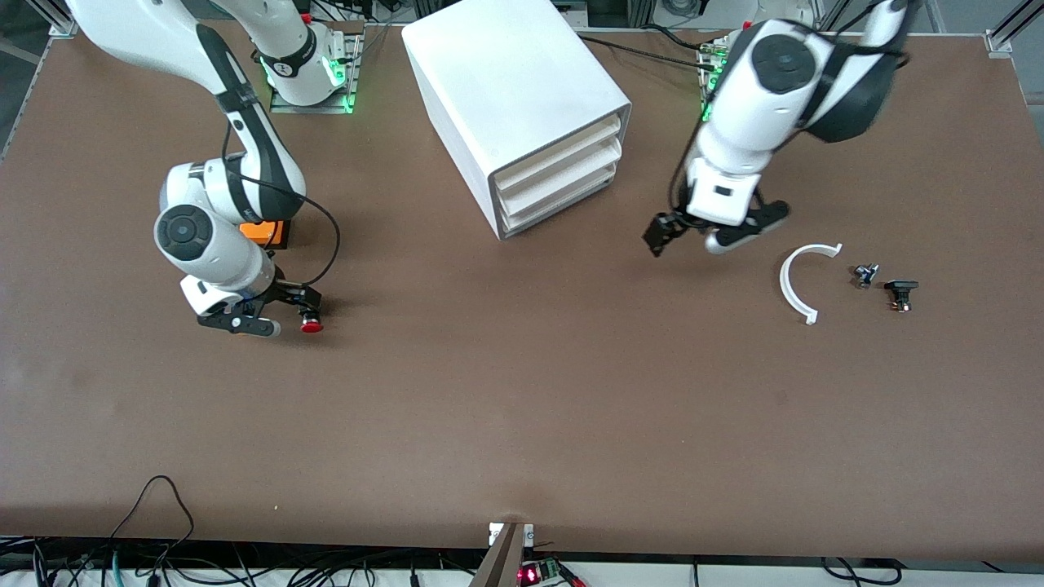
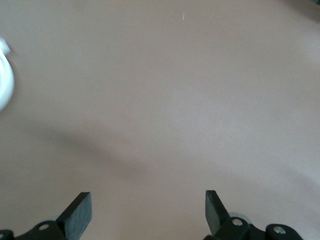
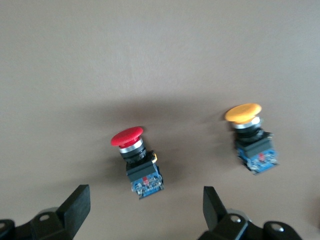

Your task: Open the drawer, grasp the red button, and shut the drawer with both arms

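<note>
The white cabinet [image 1: 522, 106] stands at the back middle of the table, and its three drawers [image 1: 563, 175] are all shut. The red-capped button [image 1: 311, 324] lies on its side on the table toward the right arm's end. My right gripper [image 1: 273, 314] is low over it and open. In the right wrist view the button [image 3: 135, 160] lies just ahead of the open right gripper [image 3: 145, 210], not between the fingers. My left gripper [image 1: 708, 231] is open and empty over bare table beside the cabinet, and it shows open in its own view [image 2: 146, 212].
An orange-yellow-capped button [image 3: 250, 137] lies beside the red one. An orange cube box [image 1: 265, 232] sits partly hidden under the right arm. A white curved piece [image 1: 795, 281] and two small dark parts [image 1: 864, 275] [image 1: 901, 292] lie toward the left arm's end.
</note>
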